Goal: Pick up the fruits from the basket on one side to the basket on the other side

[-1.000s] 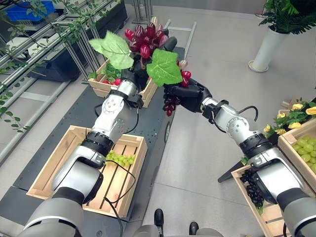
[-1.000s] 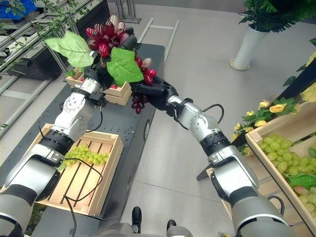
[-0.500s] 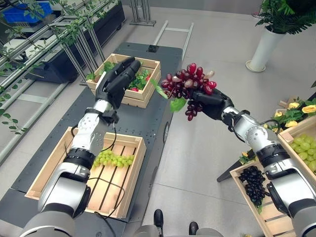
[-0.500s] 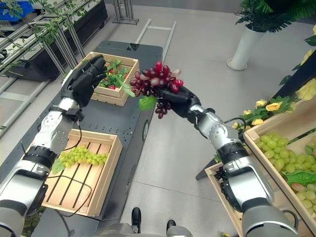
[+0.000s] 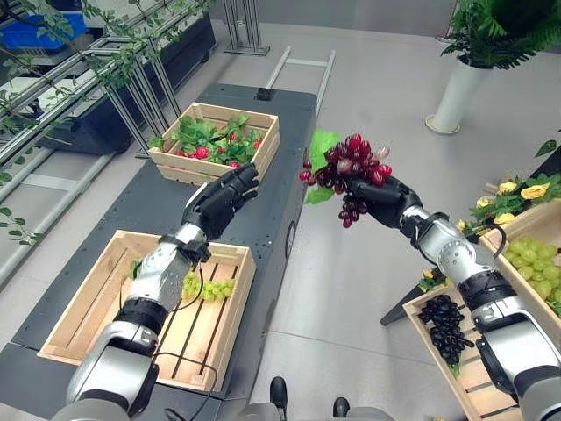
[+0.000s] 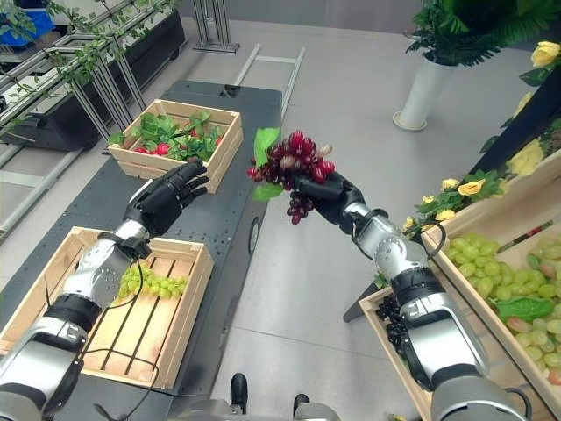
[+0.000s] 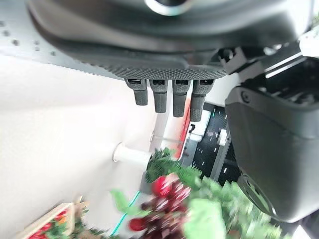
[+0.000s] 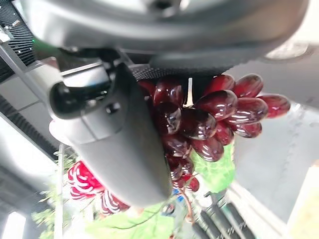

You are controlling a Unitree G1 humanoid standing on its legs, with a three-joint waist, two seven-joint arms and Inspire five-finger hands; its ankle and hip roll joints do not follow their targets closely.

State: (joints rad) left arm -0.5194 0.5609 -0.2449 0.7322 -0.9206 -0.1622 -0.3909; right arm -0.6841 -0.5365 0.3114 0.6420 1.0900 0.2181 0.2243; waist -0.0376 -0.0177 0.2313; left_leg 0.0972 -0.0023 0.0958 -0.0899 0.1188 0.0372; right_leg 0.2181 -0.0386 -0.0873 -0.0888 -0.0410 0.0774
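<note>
Far left on the dark counter [image 5: 158, 197]: near crate [image 5: 83, 294] with one green grape bunch [image 5: 206, 285] in it, far crate [image 5: 263, 149] with red fruit and leaves [image 5: 210, 140]. Left robot hand [image 5: 219, 200] hovers over the counter between the two crates, fingers straight and spread, holding nothing. Centre: red grape bunch [image 5: 351, 171] with a green leaf [image 5: 323, 145], in the air over the floor gap, clear of the counter edge. Right robot hand [image 6: 329, 197] has thumb and fingers curled round the bunch; its wrist view shows the grapes pressed against the palm. Right side: low crate with black grapes [image 5: 443, 320], and a crate of green grapes [image 6: 513, 276] above it. Progress judgement: this bunch is lifted and mid-transfer, not yet placed. Likely headed to a right-side crate; which one, can't tell. Fruit left in both left crates, so more trips needed.
</note>
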